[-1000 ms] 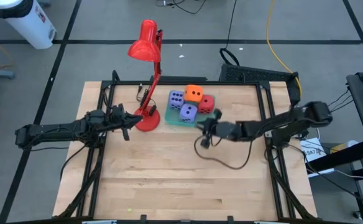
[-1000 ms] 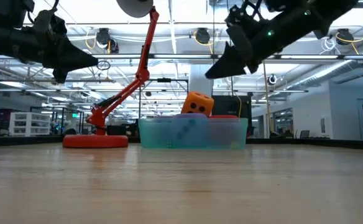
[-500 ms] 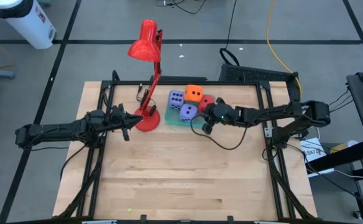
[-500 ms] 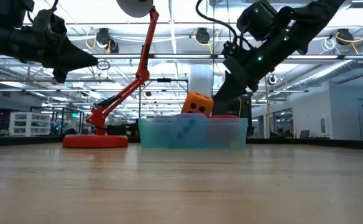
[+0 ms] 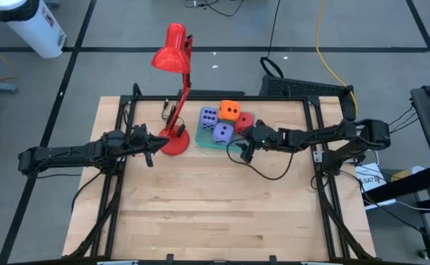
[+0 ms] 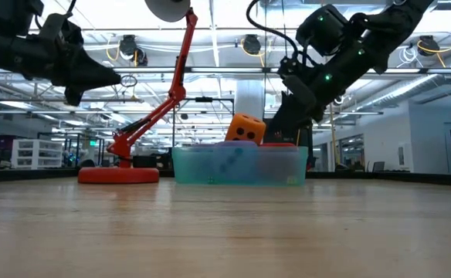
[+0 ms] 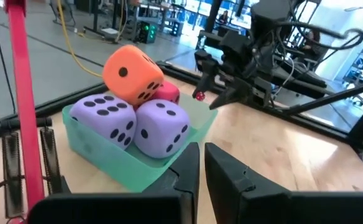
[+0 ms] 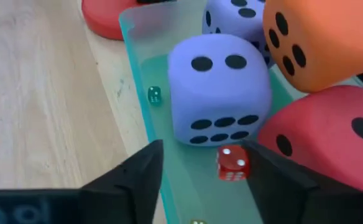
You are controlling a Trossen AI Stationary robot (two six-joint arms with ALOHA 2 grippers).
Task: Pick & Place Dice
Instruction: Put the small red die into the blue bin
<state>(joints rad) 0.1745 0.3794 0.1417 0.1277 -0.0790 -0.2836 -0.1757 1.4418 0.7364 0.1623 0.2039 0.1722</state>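
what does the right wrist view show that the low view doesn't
Only the right wrist view shows a small red die between the right gripper's open fingers, a tiny green die in the tray, and the pips of a purple die. Only the low view shows the lamp, the left gripper waiting high, and the room behind. Both show the orange die, the red die and the tray.

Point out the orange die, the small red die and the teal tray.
orange die (image 7: 132,71), left wrist view, one-pip face.
small red die (image 8: 233,164), right wrist view, its top.
teal tray (image 8: 139,74), right wrist view, side rim.
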